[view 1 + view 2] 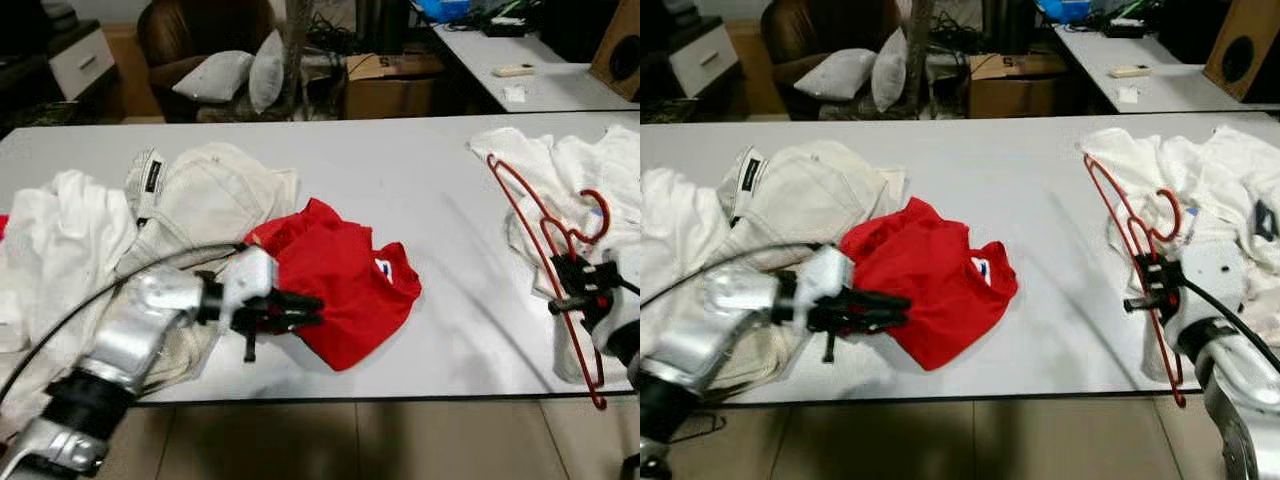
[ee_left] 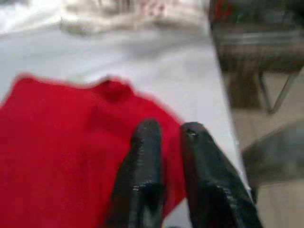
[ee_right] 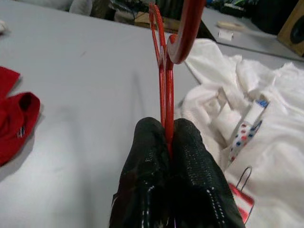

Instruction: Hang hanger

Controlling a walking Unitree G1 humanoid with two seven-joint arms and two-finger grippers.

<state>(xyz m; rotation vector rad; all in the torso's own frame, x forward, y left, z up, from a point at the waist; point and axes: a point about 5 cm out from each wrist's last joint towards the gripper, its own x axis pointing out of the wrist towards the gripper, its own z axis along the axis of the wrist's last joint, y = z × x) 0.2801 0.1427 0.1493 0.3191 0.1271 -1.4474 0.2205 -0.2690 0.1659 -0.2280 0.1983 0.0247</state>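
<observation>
1. A white table [image 1: 400, 180] carries heaps of pale clothes [image 1: 190, 200] at both ends
2. A red shirt [image 1: 345, 280] lies crumpled mid-table
3. The left gripper [image 1: 300, 310], fingers narrowly parted, rests over the shirt's near edge
4. The right gripper [image 1: 1150, 285] is clamped on the red hanger [image 1: 1130, 225], above the right-hand clothes

Even overhead light falls on the pale surface [image 1: 400, 180], which shows mild glare and soft shadows beside each tool, while the room beyond it is dim. The left wrist view is blurred throughout, the left tool [image 2: 172, 142] and the shirt [image 2: 57, 156] under it smeared. The right wrist view is sharper, clearest just ahead of the right tool [image 3: 170, 137].
</observation>
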